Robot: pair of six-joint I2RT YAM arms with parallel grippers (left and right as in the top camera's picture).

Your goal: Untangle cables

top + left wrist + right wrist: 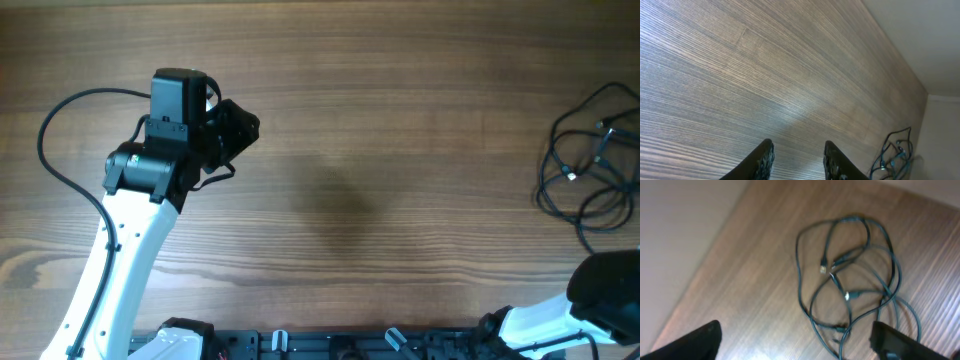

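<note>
The cables [590,165] lie in a loose tangle of thin black loops with small silvery plugs at the table's far right edge. They show close in the right wrist view [855,280] and small and far in the left wrist view [895,152]. My left gripper [797,150] is open and empty over bare wood at the table's left [240,125], far from the cables. My right gripper [797,335] is open wide and empty, hovering just short of the tangle; in the overhead view only its arm [605,285] shows at the lower right.
The wooden table [380,150] ends just right of the cables. A white wall or floor lies beyond the edge [680,240]. The left arm's thick black wire [60,150] loops out over the table's left side.
</note>
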